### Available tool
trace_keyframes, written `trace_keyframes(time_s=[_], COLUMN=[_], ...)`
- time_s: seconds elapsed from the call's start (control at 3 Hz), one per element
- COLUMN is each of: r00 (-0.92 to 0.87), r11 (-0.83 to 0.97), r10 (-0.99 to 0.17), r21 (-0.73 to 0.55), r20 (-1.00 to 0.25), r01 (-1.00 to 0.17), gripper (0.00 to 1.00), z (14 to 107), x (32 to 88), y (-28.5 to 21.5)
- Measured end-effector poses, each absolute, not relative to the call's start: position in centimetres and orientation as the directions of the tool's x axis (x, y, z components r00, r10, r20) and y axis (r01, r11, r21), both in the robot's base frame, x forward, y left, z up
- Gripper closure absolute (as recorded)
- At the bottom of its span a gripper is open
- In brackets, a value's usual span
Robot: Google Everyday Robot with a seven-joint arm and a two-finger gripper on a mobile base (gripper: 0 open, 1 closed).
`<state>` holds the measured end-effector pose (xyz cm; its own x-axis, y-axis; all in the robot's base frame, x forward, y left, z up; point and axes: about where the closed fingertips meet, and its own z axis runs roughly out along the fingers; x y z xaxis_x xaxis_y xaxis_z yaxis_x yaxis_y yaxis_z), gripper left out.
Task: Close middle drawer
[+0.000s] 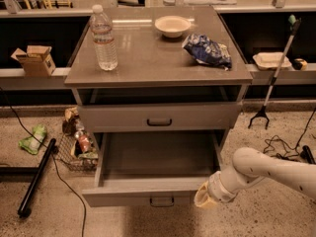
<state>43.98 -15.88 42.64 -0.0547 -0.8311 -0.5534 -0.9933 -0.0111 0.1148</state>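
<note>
I find no legible text, brand, number or sign anywhere in my camera view. The clear plastic water bottle [104, 38] standing on the grey cabinet top [158, 63] offers nothing I can read. The crumpled blue snack bag [207, 51] shows pale printing, which I cannot make out. The small brown cardboard box [35, 59] gives no readable marking. I read nothing on the gripper [204, 201], which sits at the right end of the front of the pulled-out grey metal middle drawer [123, 197].
</note>
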Motion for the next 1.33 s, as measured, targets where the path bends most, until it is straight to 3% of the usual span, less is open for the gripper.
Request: trace_keyframes(time_s=[0.67, 1.0, 1.33], r00=[-0.055, -0.047, -0.010], r11=[-0.011, -0.014, -0.035], r10=[-0.831, -0.826, -0.813], r21=[0.115, 0.103, 0.066], r20=[-0.553, -0.562, -0.582], r01=[-0.993, -0.995, -0.997], gripper=[0.12, 0.00, 0.00], z=[42.6, 42.4, 42.4], x=[44.0, 44.5, 46.5], y=[-15.9, -15.8, -15.4])
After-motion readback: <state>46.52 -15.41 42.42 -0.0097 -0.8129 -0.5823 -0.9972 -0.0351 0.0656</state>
